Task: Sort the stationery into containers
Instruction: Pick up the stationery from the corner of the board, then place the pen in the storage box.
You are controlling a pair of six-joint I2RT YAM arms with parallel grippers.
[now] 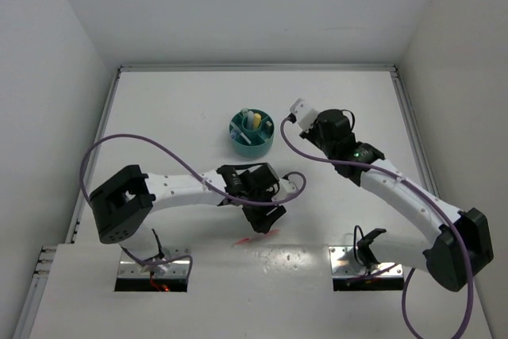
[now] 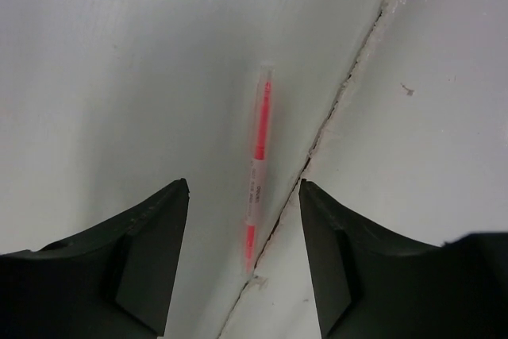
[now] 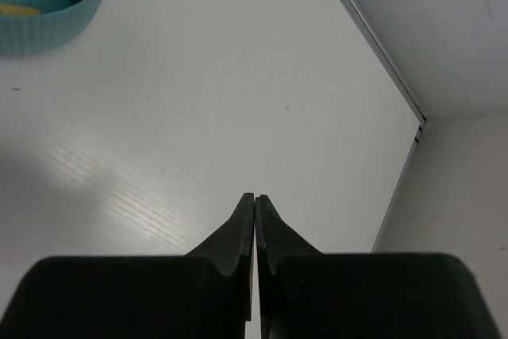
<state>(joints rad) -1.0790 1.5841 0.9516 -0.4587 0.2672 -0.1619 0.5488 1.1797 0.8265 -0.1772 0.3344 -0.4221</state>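
White surface (image 1: pixel 198 101) fills the whole scene, and both arms are out over it. Left arm (image 1: pixel 182 188) bends in low across the near side; right arm (image 1: pixel 397 192) reaches up and inward toward the middle. Centre stage, towards the far side, sits the teal bowl (image 1: pixel 252 147), and there's a yellow marker (image 1: pixel 256 121) standing in its middle cup. From the right wrist, the bowl's ribbed wall just peeks in at the top left corner.

Right claw (image 3: pixel 255 196) now: fingers pressed tight together, nothing between them, just right of the bowl over bare surface.

Left claw (image 2: pixel 243 183): fingers spread wide, gripping nothing! Down in the gap between them lies the pink-red pen (image 2: pixel 259 129), flat on the surface, untouched, running lengthwise away from the wrist camera, just beside a dark seam (image 2: pixel 349 85). From above, that pen shows at the near side, well apart from the bowl.
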